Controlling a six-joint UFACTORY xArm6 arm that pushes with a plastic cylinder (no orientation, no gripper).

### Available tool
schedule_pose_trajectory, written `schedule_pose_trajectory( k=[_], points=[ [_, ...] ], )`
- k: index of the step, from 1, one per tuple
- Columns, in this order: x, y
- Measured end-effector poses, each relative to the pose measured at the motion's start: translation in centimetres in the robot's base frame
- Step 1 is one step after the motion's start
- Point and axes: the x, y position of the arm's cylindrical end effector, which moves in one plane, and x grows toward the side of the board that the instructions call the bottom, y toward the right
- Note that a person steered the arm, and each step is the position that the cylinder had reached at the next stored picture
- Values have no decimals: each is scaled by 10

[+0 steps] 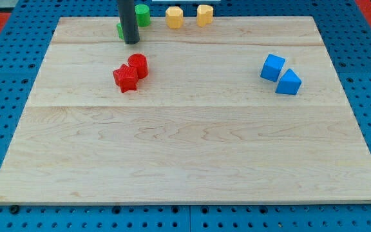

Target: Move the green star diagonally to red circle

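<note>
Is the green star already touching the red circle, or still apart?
Apart. The green star, mostly hidden behind my tip, sits at the view's top, with bare board before the red circle.

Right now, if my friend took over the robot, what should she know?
My tip is at the view's top left, right in front of a green block that the rod mostly hides; its shape can't be made out, but it may be the green star.
A green round block stands just to its right.
The red circle sits lower down, touching a red star-like block.
Done: nothing visible yet.
Left: push the hidden green block diagonally down to the red circle.
</note>
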Motion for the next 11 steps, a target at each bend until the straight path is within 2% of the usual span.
schedule_pose_trajectory(
  k=[2, 4, 5, 6, 7, 8, 10, 11],
  points=[
    [-22, 42],
    [-22, -55],
    [-20, -50],
    [0, -62],
    [18, -80],
    [7, -127],
    [-13, -54],
    [-16, -54]
  ],
)
